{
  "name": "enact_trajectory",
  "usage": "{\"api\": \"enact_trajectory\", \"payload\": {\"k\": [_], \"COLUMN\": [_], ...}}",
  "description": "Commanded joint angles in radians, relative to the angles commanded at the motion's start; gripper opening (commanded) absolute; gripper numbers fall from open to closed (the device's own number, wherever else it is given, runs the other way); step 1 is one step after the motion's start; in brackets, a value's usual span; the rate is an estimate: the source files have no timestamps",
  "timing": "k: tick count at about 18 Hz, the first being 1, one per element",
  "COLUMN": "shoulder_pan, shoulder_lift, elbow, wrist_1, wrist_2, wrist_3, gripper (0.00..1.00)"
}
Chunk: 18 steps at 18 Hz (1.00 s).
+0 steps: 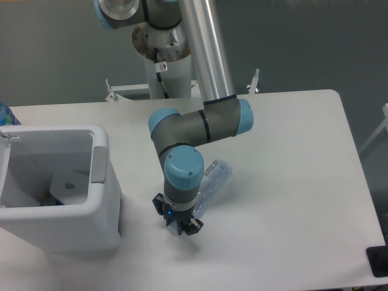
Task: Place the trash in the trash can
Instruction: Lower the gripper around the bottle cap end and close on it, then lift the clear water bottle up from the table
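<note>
The trash that shows on the table is a clear crushed plastic bottle, lying slantwise at mid-table. Its near end is hidden under my wrist. My gripper points straight down over that end, its fingers drawn in against the bottle. The trash can, a white boxy bin with a grey tab on its right rim, stands at the left, a short gap from the gripper. A flat whitish piece lies inside the bin on its floor.
A blue-patterned object pokes in at the far left edge behind the bin. A black item sits at the table's front right corner. The arm's base and a metal bracket stand at the back edge.
</note>
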Motion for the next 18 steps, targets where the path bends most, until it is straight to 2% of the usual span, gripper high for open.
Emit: {"api": "enact_trajectory", "payload": {"k": [3,8,15,18], "shoulder_pan": [0.0,0.002,0.015,0.017], "shoulder_lift": [0.0,0.003,0.061,0.063], "elbow": [0.0,0.005,0.041,0.048], "wrist_1": [0.0,0.002,-0.002,-0.003], "wrist_2": [0.0,0.002,-0.006,-0.008], "wrist_3": [0.0,0.002,0.006,0.002], "gripper": [0.36,0.26,0.26,0.17]}}
